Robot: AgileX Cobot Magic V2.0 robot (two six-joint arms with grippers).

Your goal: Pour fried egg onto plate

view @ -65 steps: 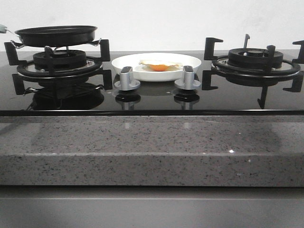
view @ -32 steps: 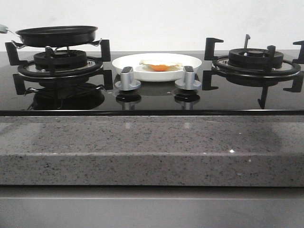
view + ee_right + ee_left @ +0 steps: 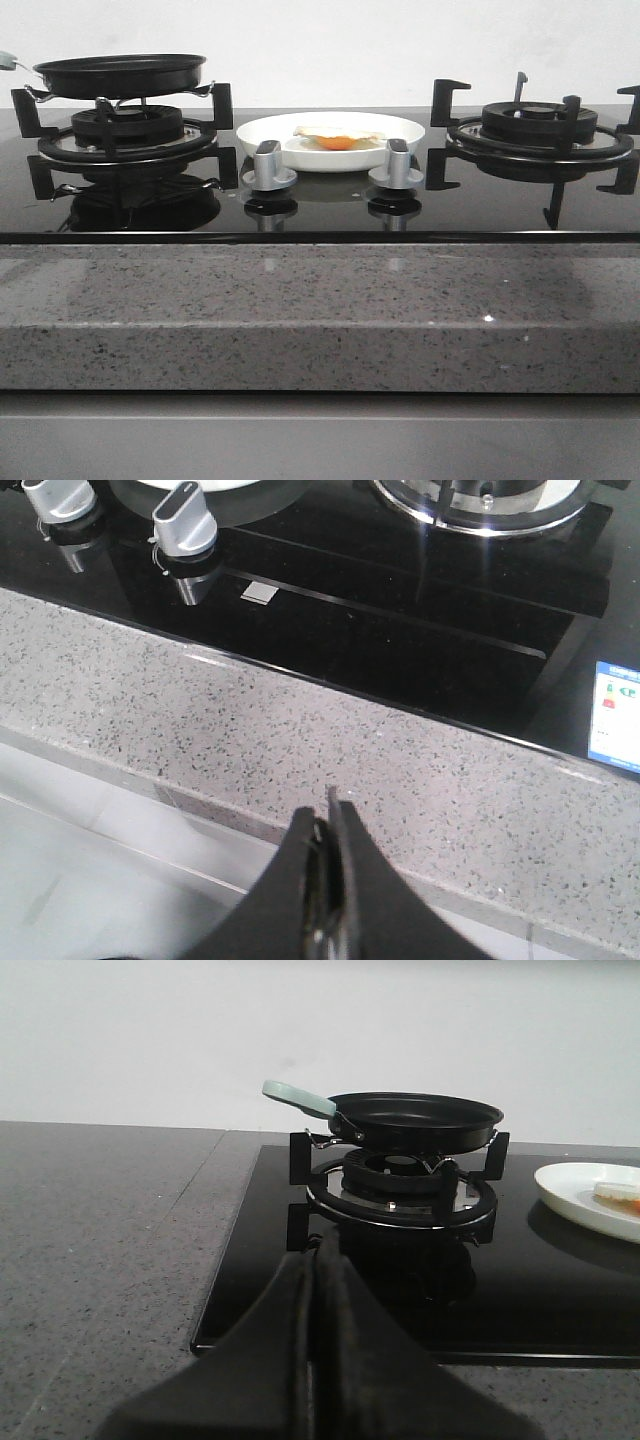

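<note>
On the plate [image 3: 400, 127]: fried egg [image 3: 337, 137]

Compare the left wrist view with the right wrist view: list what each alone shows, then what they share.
Only the left wrist view shows the black frying pan on its burner, with its pale green handle, and the plate with a bit of the fried egg. Only the right wrist view shows the two silver knobs, the other burner and a blue sticker. Both show the black glass cooktop, grey speckled counter, and a shut gripper.
</note>
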